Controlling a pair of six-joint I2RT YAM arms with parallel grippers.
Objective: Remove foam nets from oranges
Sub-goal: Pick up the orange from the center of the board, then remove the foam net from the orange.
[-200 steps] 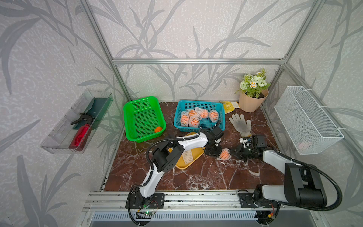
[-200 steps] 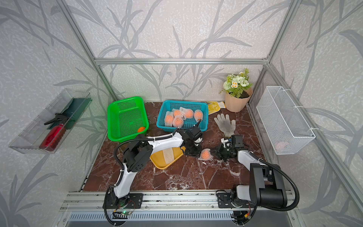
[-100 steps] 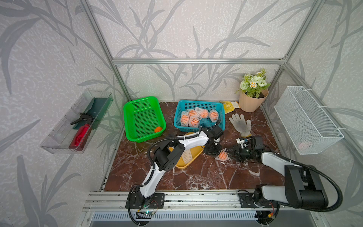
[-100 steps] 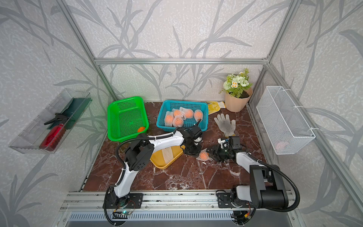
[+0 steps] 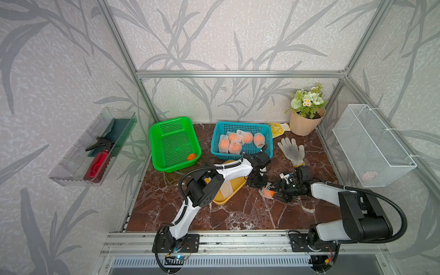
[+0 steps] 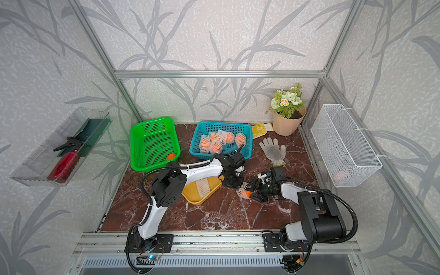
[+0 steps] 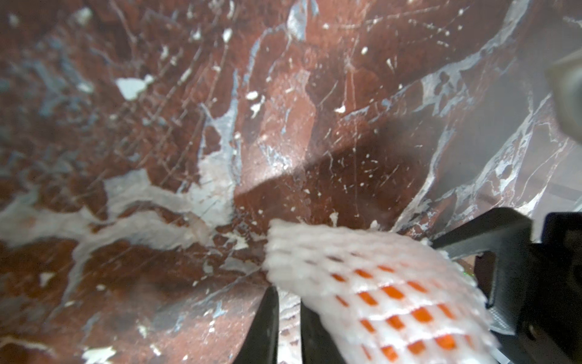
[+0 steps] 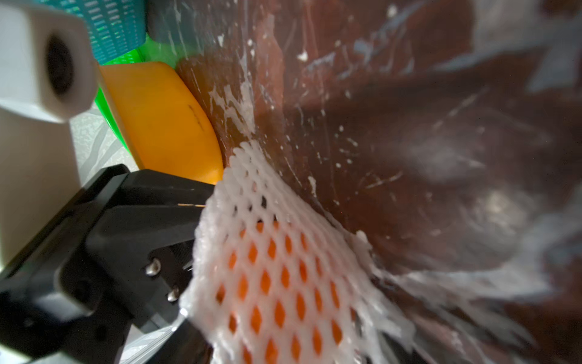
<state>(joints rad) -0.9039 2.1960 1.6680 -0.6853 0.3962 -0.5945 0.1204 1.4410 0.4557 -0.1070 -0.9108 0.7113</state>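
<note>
An orange (image 5: 269, 193) in a white foam net (image 5: 263, 191) lies on the marble table between my two grippers. In the left wrist view my left gripper (image 7: 288, 294) is shut on an edge of that foam net (image 7: 330, 252), with mesh pinched between its fingers. My right gripper (image 5: 277, 192) reaches in from the right, its jaws open to either side of the orange (image 8: 274, 277). Several netted oranges (image 5: 234, 142) lie in the blue basket (image 5: 215, 145). A bare orange (image 5: 191, 156) sits in the green basket (image 5: 166, 123). An empty foam net (image 5: 226, 188) lies in the yellow tray (image 5: 222, 200).
A white knit glove (image 5: 291, 148) and a flower pot (image 5: 306, 123) are at the back right. A white wire basket (image 5: 371, 145) hangs on the right wall. On the left wall a clear shelf (image 5: 71, 164) holds a red spray bottle (image 5: 97, 164).
My right gripper's jaws have spread apart around the netted orange. The left gripper has kept its hold on the net and hardly moved.
</note>
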